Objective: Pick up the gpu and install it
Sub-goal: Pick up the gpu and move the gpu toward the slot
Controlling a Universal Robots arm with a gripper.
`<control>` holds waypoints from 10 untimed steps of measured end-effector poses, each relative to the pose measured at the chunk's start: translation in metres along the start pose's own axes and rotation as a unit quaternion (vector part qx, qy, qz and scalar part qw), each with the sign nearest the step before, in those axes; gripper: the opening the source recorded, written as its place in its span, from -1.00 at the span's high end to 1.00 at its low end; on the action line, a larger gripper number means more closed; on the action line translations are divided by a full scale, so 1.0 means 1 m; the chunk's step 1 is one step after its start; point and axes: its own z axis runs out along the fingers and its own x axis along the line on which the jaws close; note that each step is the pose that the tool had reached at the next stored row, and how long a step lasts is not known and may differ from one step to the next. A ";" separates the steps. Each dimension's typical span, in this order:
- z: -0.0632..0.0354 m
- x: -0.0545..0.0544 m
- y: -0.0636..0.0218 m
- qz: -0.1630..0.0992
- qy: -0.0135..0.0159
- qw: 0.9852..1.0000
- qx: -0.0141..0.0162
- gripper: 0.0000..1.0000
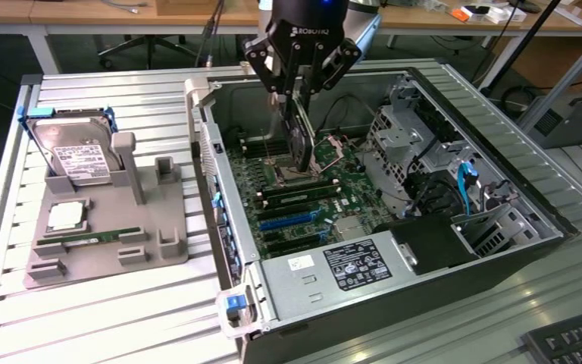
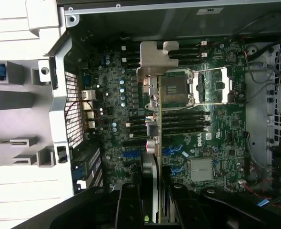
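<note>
Grey slatted table [image 1: 99, 318] holds the open case [image 1: 291, 292]; gripper [image 1: 296, 95] pinches the gpu [image 1: 298, 140].

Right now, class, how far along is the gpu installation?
Done: the gpu is picked up, clamped in the gripper. In hand: it hangs edge-on inside the open computer case, over the motherboard. Left: seating it; the blue expansion slots are unfilled.

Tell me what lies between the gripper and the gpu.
Nothing: in the wrist view the gripper clamps the gpu directly in its jaws, edge-on above the motherboard.
</note>
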 end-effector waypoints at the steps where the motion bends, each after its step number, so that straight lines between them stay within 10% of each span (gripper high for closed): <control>1: 0.0002 0.000 0.0000 0.000 0.000 1.000 0.000 0.47; 10: 0.0018 -0.002 0.0002 0.000 0.000 1.000 0.000 0.47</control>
